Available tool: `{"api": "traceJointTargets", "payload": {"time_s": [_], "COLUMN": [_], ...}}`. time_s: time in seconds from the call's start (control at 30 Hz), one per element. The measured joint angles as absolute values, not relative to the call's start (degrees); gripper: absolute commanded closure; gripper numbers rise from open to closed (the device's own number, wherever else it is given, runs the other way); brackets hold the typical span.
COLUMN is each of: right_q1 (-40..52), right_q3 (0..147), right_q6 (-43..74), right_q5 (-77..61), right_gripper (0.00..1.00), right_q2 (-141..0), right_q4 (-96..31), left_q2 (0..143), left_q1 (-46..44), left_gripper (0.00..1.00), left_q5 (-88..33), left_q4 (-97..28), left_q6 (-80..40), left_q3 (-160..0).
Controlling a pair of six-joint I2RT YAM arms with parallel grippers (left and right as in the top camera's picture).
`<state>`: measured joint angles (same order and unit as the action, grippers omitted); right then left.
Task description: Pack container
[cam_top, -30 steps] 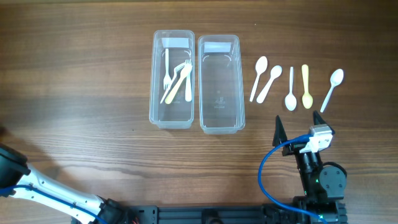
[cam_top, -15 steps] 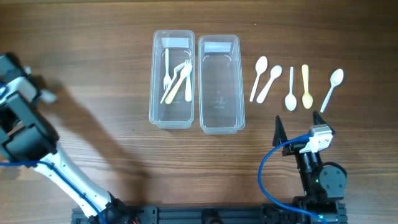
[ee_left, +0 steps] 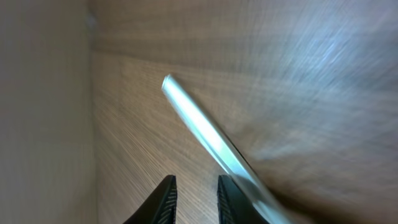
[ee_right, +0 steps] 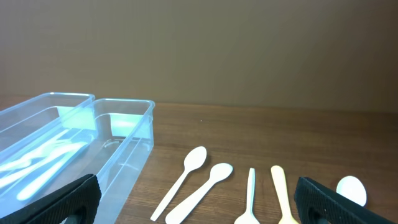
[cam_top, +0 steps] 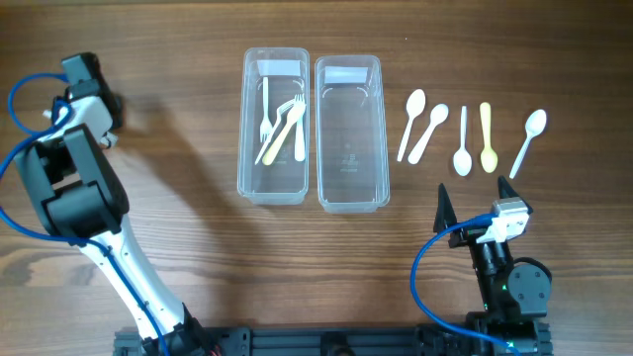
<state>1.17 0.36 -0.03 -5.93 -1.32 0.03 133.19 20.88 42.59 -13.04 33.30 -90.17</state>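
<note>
Overhead: we are keeping wide-open, empty right hand (cam_top: 475, 198) still, short of the spoons, right of empty container (cam_top: 348, 148). Left hand (ee_left: 194, 199) barely parted, empty.

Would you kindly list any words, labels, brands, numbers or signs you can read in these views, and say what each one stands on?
No text can be read in any view.
Right container: a faint moulded mark on its floor, too small to read.
Left container: no print visible.
Spoons: no print visible.
</note>
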Motion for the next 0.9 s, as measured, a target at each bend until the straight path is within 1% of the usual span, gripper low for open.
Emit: {"api": "traceJointTargets", "payload": {"time_s": [0.23,0.3,0.33,0.37,0.4,0.47,0.57,0.73,0.9], "right_q1": [1.2,1.2,1.2,1.2,1.2,1.2,1.2,1.2,1.2], "right_q3": [0.4,0.4,0.4,0.4,0.4,0.4,0.4,0.4,0.4], "right_q6": [0.0,0.0,0.0,0.0,0.0,0.0,0.0,0.0,0.0], "right_q5": [-5.9,-5.9,-5.9,-5.9,-5.9,-5.9,-5.9,-5.9,-5.9], "right_gripper": [0.00,0.00,0.00,0.00,0.00,0.00,0.00,0.00,0.00], "right_q2": [-1.3,-1.3,-1.3,-1.3,-1.3,-1.3,-1.3,-1.3,-1.3], "right_q4": [0.0,0.0,0.0,0.0,0.0,0.0,0.0,0.0,0.0], "left_q2": [127.5,125.5,124.7,124.2,123.9,123.7,123.7,123.7,123.7], "left_q1": [20.4,20.6,20.8,20.7,20.7,20.6,20.3,19.9,19.9], "left_gripper": [0.77,0.71,0.64,0.63,0.58,0.54,0.44,0.40,0.39], "left_q5": [43.9,44.3,44.5,44.6,44.7,44.8,43.9,35.5,29.6], "left_q4": [-12.6,-12.7,-13.1,-13.8,-14.5,-18.4,-26.5,-38.6,-41.6], "left_q6": [29.8,29.6,29.5,29.3,29.0,26.3,19.5,10.3,4.4], "left_q3": [-92.5,-93.0,-93.4,-93.6,-93.7,-93.9,-93.9,-93.9,-93.9]}}
